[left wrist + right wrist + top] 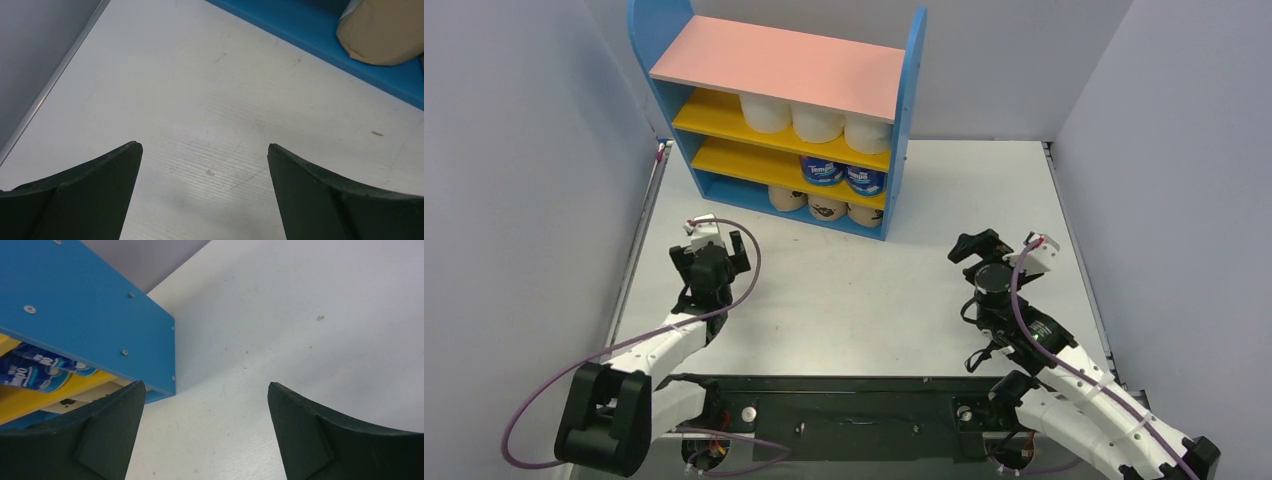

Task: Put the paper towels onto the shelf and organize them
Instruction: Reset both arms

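The shelf (779,62) stands at the back of the table, pink board on top, blue sides. Three white paper towels (816,122) sit on its upper yellow shelf, two blue-wrapped rolls (844,176) on the lower yellow shelf, three tan printed rolls (826,209) on the blue base. One tan roll (382,31) and the blue base (310,30) show in the left wrist view; the shelf's blue side (85,315) and a blue-wrapped roll (30,372) show in the right wrist view. My left gripper (723,238) (205,147) is open and empty over bare table. My right gripper (976,246) (206,385) is open and empty, right of the shelf.
Grey walls close in the table on the left, back and right. A metal strip (50,85) runs along the table's left edge. A black base plate (844,415) lies between the two arm mounts at the near edge.
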Tool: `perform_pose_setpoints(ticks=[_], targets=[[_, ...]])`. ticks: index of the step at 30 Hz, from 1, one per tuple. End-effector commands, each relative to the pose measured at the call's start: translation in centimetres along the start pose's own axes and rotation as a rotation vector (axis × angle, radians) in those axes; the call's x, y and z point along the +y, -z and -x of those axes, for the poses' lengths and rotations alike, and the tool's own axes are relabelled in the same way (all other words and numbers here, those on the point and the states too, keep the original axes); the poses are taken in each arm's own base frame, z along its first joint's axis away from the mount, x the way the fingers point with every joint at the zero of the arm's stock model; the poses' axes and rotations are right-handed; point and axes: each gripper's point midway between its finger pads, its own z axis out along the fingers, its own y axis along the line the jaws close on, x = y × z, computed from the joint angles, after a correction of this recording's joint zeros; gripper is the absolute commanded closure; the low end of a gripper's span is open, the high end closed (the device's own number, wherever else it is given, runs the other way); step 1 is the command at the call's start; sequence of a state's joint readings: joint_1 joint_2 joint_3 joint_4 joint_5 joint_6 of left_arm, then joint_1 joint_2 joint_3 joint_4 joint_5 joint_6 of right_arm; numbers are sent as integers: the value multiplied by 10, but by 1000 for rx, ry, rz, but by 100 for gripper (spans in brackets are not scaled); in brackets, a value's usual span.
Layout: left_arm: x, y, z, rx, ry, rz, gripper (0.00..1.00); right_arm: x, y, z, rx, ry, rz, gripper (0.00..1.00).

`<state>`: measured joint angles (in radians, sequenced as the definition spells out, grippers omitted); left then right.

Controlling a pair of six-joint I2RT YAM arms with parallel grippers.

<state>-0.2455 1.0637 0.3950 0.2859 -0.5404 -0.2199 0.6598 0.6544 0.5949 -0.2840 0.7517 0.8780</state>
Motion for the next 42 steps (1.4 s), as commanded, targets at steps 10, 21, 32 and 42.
perform_pose_setpoints(ticks=[10, 21, 32, 42], targets=[[2, -37, 9, -200, 11, -43, 4, -25, -21, 12, -227, -45, -27, 12], [-2, -50, -3, -200, 28, -116, 4, -55, -41, 62, -394, 74, -115, 12], [-1, -50, -1, -211, 34, -123, 4, -134, -73, 81, -354, 325, -338, 12], [-1, -50, -2, -210, 32, -123, 4, -130, -105, 17, -303, 413, -66, 12]])
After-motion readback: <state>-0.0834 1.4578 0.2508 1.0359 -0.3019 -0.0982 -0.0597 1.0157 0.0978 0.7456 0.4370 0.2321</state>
